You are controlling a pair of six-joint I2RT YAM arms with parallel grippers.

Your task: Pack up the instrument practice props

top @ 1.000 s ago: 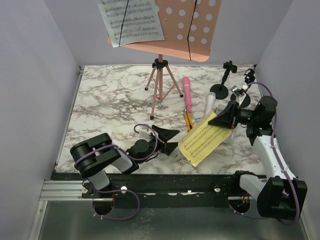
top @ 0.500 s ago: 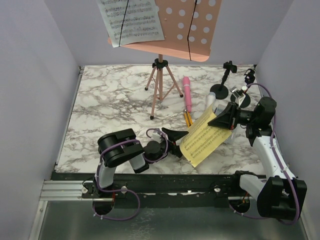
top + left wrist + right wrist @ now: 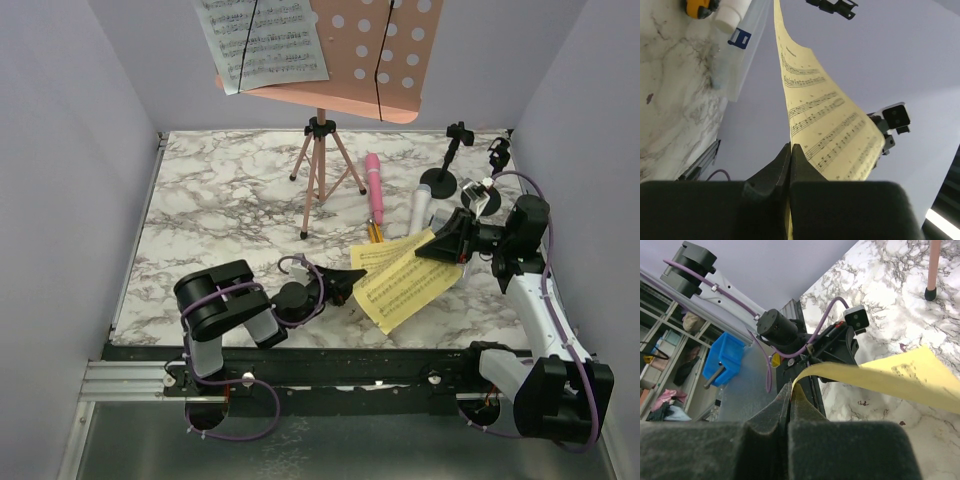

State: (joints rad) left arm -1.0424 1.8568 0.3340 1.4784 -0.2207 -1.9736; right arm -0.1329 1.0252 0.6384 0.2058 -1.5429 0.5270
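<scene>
Two pinches are showing plainly only in the wrist views. The left gripper [image 3: 790, 148] is squeezing the yellow sheet-music page [image 3: 826, 120] between jaws pressed together, and the right gripper [image 3: 790, 387] is nipping the opposite edge, jaws all but touching. From above, the left arm is lying low, reaching toward 3 o'clock. The page is sagging over the table [image 3: 220, 200] at 5 o'clock, and the right forearm is angling toward 9 o'clock. Only that view is showing the pink music rack [image 3: 385, 60] at 12 o'clock.

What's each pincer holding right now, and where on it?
Both pinch the yellow sheet-music page: left pincer at its near-left edge, right pincer at the opposite, far-right edge.
</scene>
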